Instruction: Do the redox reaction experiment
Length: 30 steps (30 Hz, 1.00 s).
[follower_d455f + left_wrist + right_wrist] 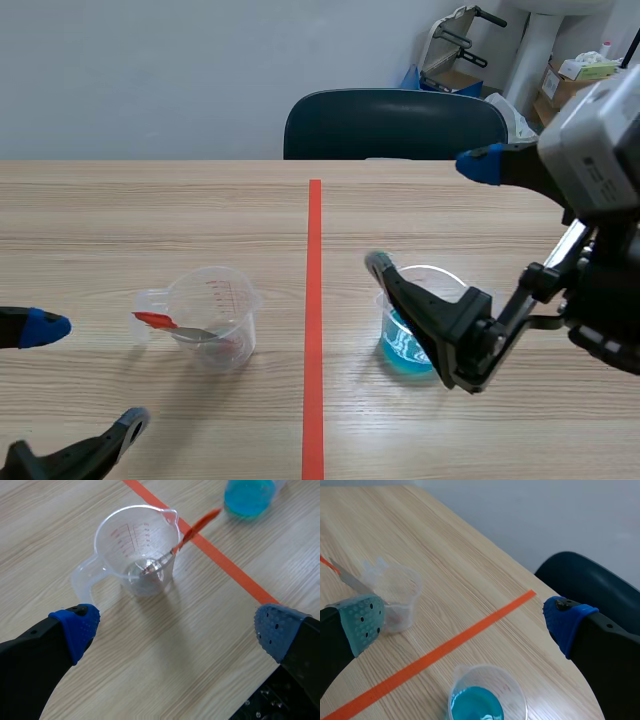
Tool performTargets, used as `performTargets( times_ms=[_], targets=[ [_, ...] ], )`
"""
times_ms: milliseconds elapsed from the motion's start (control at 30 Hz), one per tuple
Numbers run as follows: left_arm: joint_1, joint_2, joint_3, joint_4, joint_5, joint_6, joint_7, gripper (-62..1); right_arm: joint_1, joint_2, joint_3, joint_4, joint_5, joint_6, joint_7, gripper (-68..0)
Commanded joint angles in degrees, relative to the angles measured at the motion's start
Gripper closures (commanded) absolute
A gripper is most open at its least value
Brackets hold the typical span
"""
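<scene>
1. Scene view: your left gripper (88,375) sits low at the table's (120,220) near left corner, fingers spread wide with nothing between them. The jug (215,315) stands just beyond it, left of the tape (314,300). The spoon (165,323) has its metal end inside the jug and its red handle out over the rim. The beaker (398,348), holding blue liquid, stands right of the tape. Your right gripper (429,214) is also wide and empty. Its lower finger crosses in front of the beaker, and you cannot tell if they touch. The upper finger is raised toward the chair (395,125).
2. Left wrist view: the left gripper (175,627) is wide open over bare wood. The jug (137,550) stands ahead of it, clear of both pads, with the spoon (192,530) leaning in it. The beaker (249,497) lies farther ahead, past the tape (225,565).
3. Right wrist view: the right gripper (464,621) is spread wide, holding nothing. The beaker (487,700) sits below, between the fingers. The jug (395,597) and spoon (350,580) stand across the tape (445,647).
</scene>
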Motion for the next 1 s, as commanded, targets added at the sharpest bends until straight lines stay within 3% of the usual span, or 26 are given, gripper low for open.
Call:
performTargets(
  times_ms=[0, 433, 567, 733, 967],
  targets=[
    [2.0, -1.2, -2.1, 0.6, -0.6, 0.6, -2.1, -62.3, 1.8, 0.8, -1.0, 0.6, 0.6, -0.2, -0.1, -67.9],
    [13.2, -6.6, -18.1, 0.7, -4.7, 0.2, -9.0, -62.3, 15.3, 0.8, -17.1, -6.2, 0.5, 1.7, -3.1, -67.9],
    [13.1, -8.3, -20.9, 0.6, -4.8, 0.1, -8.1, -62.3, 19.7, 0.8, -23.1, -8.2, -1.5, 1.7, -3.2, -67.9],
    [12.9, -10.5, -23.7, 0.6, -7.5, 0.0, -7.7, -62.3, 24.3, 0.2, -30.3, -11.2, -2.2, 1.7, -3.1, -67.9],
    [10.5, -12.7, -26.1, 0.6, -10.2, -1.7, -6.8, -62.3, 29.3, -3.8, -37.8, -17.5, -4.8, 1.0, -3.0, -67.9]
  ],
)
